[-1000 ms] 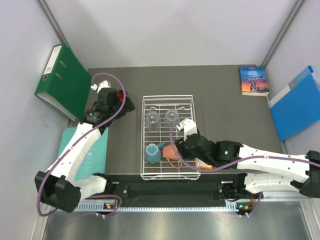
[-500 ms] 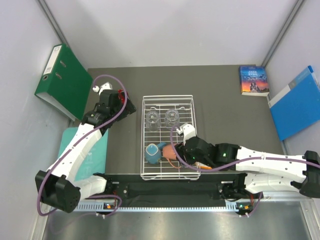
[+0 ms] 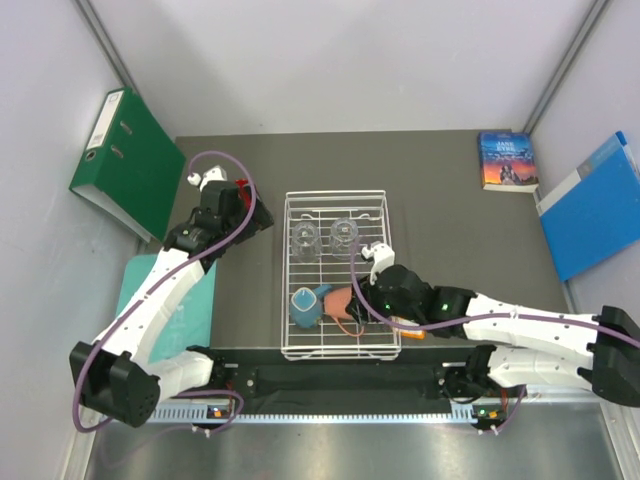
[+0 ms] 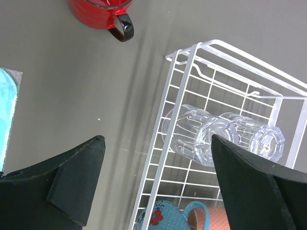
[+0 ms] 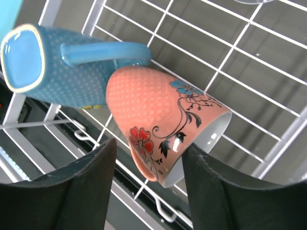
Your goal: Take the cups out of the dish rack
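The white wire dish rack [image 3: 335, 198] stands mid-table. In it lie two clear glass tumblers [image 3: 304, 238] [image 3: 343, 234], a light-blue mug [image 3: 304, 306] and a salmon-pink mug [image 3: 340, 299]. My right gripper [image 5: 148, 146] is open, with a finger on each side of the salmon-pink mug [image 5: 158, 115], which lies on its side next to the light-blue mug [image 5: 53, 62]. My left gripper [image 4: 157, 139] is open and empty above the table, left of the rack. The red mug [image 4: 98, 12] stands on the table behind it. Both tumblers [image 4: 189, 134] [image 4: 254, 139] show in the left wrist view.
A green binder [image 3: 125, 160] leans at the back left and a teal pad [image 3: 165, 300] lies at the left edge. A book [image 3: 508, 160] and a blue folder [image 3: 595, 205] are at the back right. An orange tag [image 3: 410, 328] sits at the rack's near right corner.
My right gripper has moved left and down inside the rack until its fingers straddle the salmon-pink mug. My left gripper has hardly moved.
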Controlling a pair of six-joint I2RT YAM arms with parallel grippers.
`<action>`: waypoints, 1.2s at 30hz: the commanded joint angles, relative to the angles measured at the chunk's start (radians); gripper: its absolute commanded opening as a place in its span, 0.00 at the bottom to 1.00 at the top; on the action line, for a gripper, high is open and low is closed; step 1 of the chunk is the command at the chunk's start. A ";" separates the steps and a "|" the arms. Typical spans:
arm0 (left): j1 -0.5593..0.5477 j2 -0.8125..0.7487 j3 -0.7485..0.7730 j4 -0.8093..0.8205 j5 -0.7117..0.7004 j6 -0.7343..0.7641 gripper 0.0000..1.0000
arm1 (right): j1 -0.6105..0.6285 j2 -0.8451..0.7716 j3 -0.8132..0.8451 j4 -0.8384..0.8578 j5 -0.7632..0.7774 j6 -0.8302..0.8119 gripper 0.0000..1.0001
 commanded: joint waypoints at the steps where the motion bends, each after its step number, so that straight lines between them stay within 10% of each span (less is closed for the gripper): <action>1: -0.004 -0.035 -0.017 0.035 -0.002 -0.011 0.96 | -0.053 -0.009 -0.036 0.207 -0.101 0.042 0.53; 18: -0.004 -0.018 -0.017 0.046 0.004 -0.016 0.96 | -0.154 0.055 -0.123 0.419 -0.381 0.085 0.40; 23: -0.006 -0.006 -0.016 0.050 0.008 -0.019 0.96 | -0.157 0.098 -0.102 0.419 -0.409 0.071 0.13; 25: -0.004 -0.003 -0.014 0.052 0.008 -0.017 0.96 | -0.157 0.097 -0.091 0.401 -0.398 0.062 0.00; 36: -0.006 0.011 -0.004 0.061 -0.008 -0.008 0.96 | -0.180 -0.066 0.091 0.043 -0.197 -0.086 0.00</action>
